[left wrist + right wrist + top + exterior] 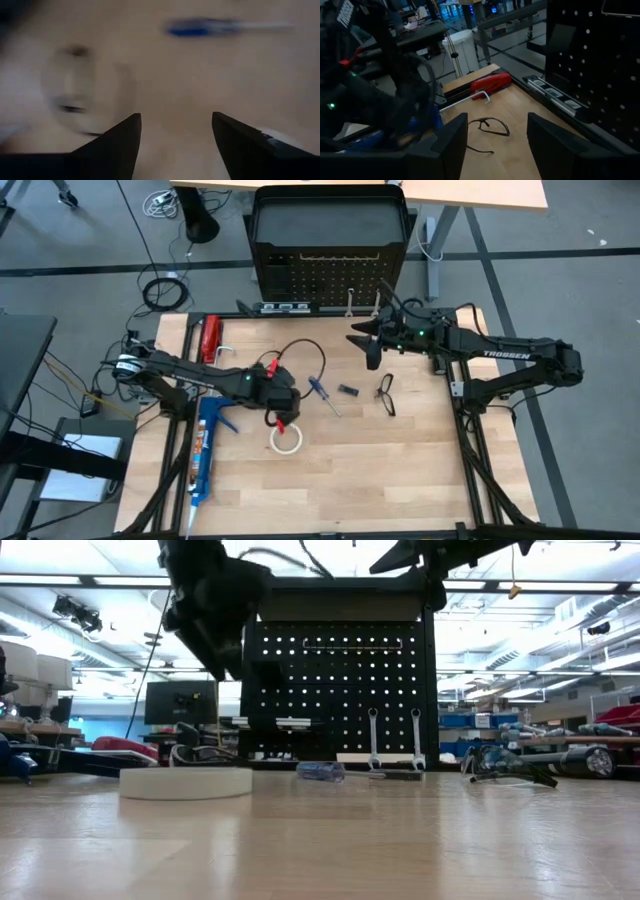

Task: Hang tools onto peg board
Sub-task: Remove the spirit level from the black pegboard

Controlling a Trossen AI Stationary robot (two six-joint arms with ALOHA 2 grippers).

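White tape roll (186,783): lay unhung beneath wide-open left gripper (283,416); two wrenches (373,739) hung on peg board (340,680); right gripper (496,145) parted, empty.

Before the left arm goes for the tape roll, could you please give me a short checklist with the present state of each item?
1. Left gripper jaws open and empty: ok.
2. White tape roll lying flat on the table, free of other tools: ok.
3. Left gripper lined up over the roll: cannot tell; it sits just beside it in the high view.
4. Blue-handled screwdriver clear of the roll: ok.
5. Two wrenches already hanging on the peg board: ok.
6. Right gripper away near the board, jaws apart, holding nothing: ok.
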